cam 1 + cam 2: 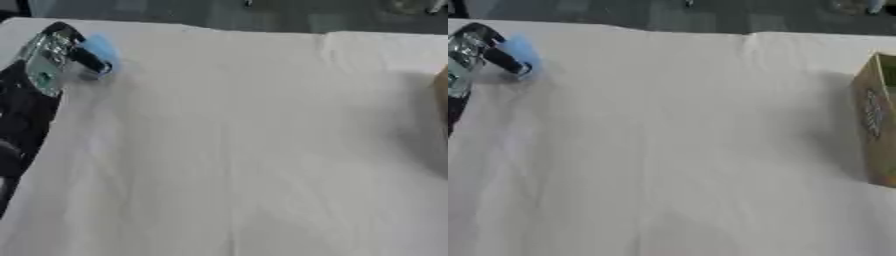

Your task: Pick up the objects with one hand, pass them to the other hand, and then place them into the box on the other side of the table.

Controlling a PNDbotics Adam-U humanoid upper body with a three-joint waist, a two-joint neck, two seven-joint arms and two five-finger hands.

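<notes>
- Table: one table covered with a pale, off-white cloth [245,150] fills most of both views; its far edge runs along the top, with a dark floor beyond.
- Left hand: one black-and-silver robot left hand [61,50] enters from the upper left, its dark arm running down the left edge of the left eye view. Its fingers are curled round one small light-blue object [101,49], which sits at the fingertips near the far-left part of the cloth. Whether the object touches the cloth or is lifted clear of it cannot be told.
- Object count: one light-blue object is visible; its exact shape cannot be made out.
- Box: one brown cardboard box [875,120] stands at the right edge of the table, well apart from the left hand, with a dark shadow on the cloth to its left.
- Difference between views: the right eye view shows the box's side face and part of its open top, while the left eye view shows only a thin brown sliver at its right edge. The left eye view shows far more of the left arm.
- Right hand: appears in neither view.
</notes>
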